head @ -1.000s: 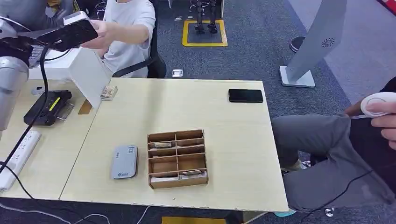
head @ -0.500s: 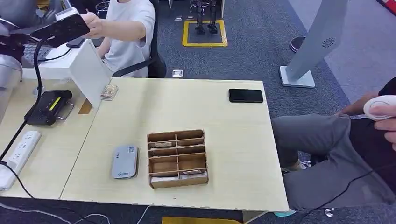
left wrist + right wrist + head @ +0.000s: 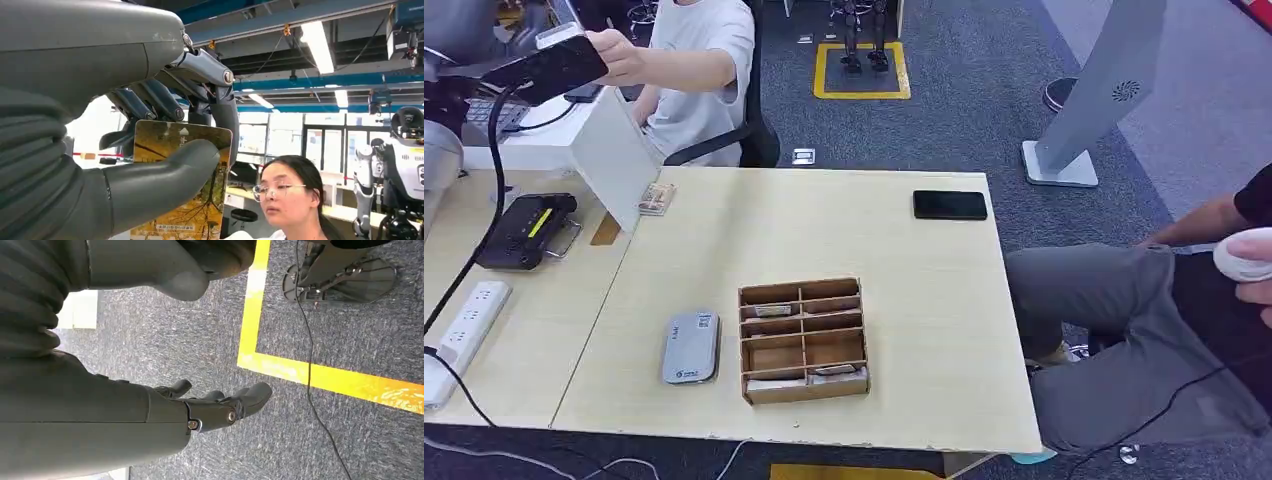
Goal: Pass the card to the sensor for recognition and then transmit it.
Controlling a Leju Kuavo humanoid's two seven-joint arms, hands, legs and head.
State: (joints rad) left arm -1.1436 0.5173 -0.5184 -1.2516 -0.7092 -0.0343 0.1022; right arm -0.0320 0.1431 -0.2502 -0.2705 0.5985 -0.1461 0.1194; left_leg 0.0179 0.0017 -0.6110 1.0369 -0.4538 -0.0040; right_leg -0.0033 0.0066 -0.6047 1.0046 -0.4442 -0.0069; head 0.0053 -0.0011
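A: How far along is the job?

B: Late, I'd judge. The left hand point(image 3: 150, 150) is raised at about 10 o'clock in the head view, holding the card point(image 3: 187, 200) out toward a person point(image 3: 699, 70) seated behind the bench point(image 3: 924, 330). The thumb presses the card's face and the fingers point(image 3: 220, 115) curl behind it, so it is firmly pinched.

A: Has the person taken it?

B: Not yet. The person's hand point(image 3: 614, 55) is up at the card's far end in the head view, touching or nearly so; I cannot tell which. The robot has not let go.

A: And the sensor?

B: The grey reader point(image 3: 691, 346) lies flat on the bench at about 7 o'clock, just left of the cardboard tray point(image 3: 804, 340), well apart from the card. With the card already offered, the scan is probably done, though nothing here proves it.

A: The other arm?

B: The right hand point(image 3: 220, 405) hangs over the carpet, fingers loosely apart, holding nothing. What is left: release the card once the person grips it.
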